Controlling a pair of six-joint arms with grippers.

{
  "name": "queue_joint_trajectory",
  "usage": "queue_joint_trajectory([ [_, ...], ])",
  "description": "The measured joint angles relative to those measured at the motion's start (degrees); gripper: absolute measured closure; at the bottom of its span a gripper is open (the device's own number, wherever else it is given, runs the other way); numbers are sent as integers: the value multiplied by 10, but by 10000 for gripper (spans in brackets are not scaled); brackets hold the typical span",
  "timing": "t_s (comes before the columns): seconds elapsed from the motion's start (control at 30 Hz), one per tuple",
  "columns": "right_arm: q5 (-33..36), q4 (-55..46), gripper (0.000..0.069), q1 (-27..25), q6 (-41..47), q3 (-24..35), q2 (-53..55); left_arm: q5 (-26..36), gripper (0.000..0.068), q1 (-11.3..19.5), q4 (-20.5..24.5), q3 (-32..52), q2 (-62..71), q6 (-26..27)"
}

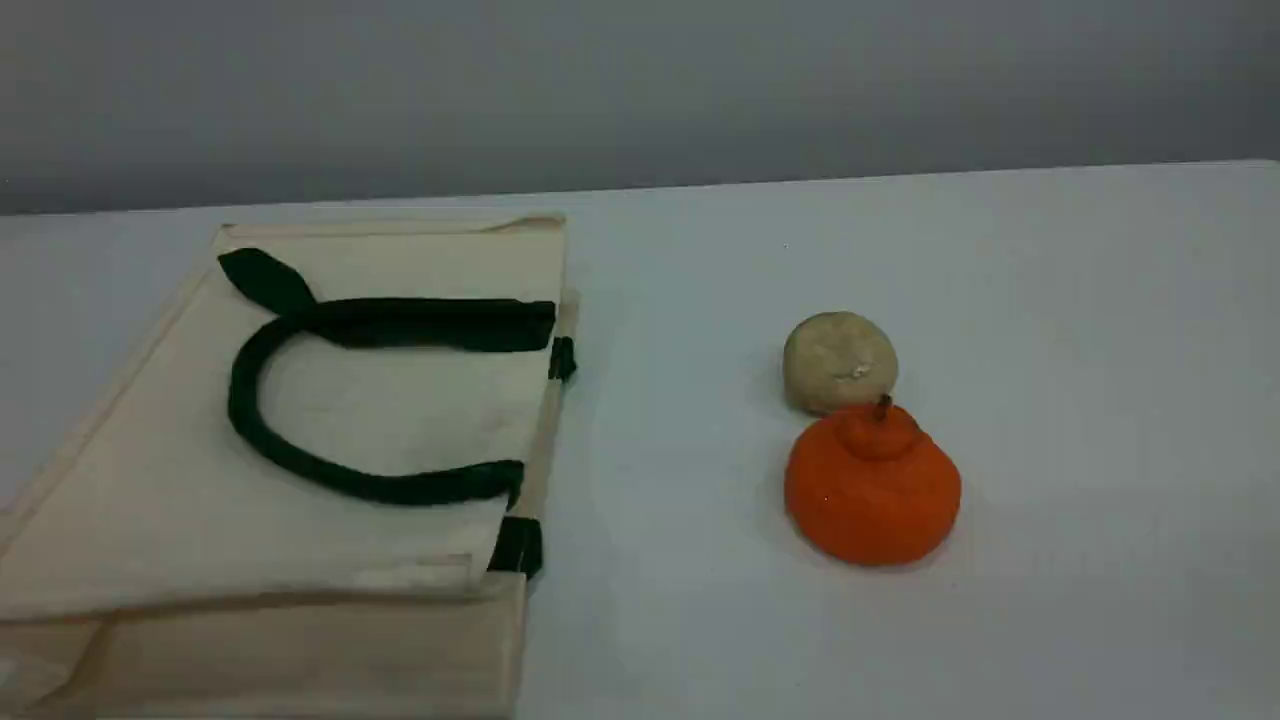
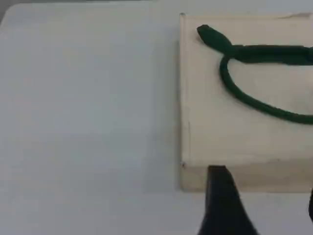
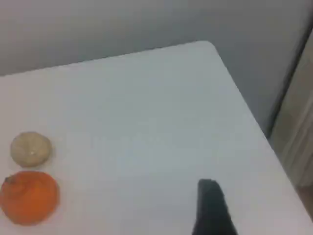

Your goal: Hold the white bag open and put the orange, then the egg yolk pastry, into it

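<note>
Bag: the white bag (image 1: 330, 430) lies flat and closed on the left part of the table (image 1: 1050, 300), with its green handle (image 1: 250, 420) folded over the top face.
Bag mouth: the rim (image 1: 545, 440) is the bag's right-hand end and faces the fruit, so the line from bottom to mouth runs left to right.
Left claw: the left claw (image 2: 265, 205) is parted and carries nothing. It hangs at the bag's near side, close to the closed left corner.
Way to the rim: the mouth lies to the right of the left claw, past the edge of the left wrist view, so the reach would likely run along the bag.
Orange: the orange (image 1: 872, 485) sits stem up, right of the bag and well apart from it.
Pastry: the pastry (image 1: 840, 360) sits just behind the orange; whether the two touch cannot be told.
Right claw: the right claw (image 3: 257, 215) shows only one fingertip. Its jaws stand wide and hold nothing.
Way to the orange: both foods lie to the left of the right claw, with the orange closer. The right arm is better placed for the pick, and it need not reach past the pastry.
</note>
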Motion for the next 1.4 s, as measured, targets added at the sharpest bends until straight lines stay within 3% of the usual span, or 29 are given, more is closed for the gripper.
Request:
queue_joint_trajectory([
  [1.4, 0, 0, 285, 0, 0, 0, 0, 0, 308, -10, 0, 0, 0, 0],
])
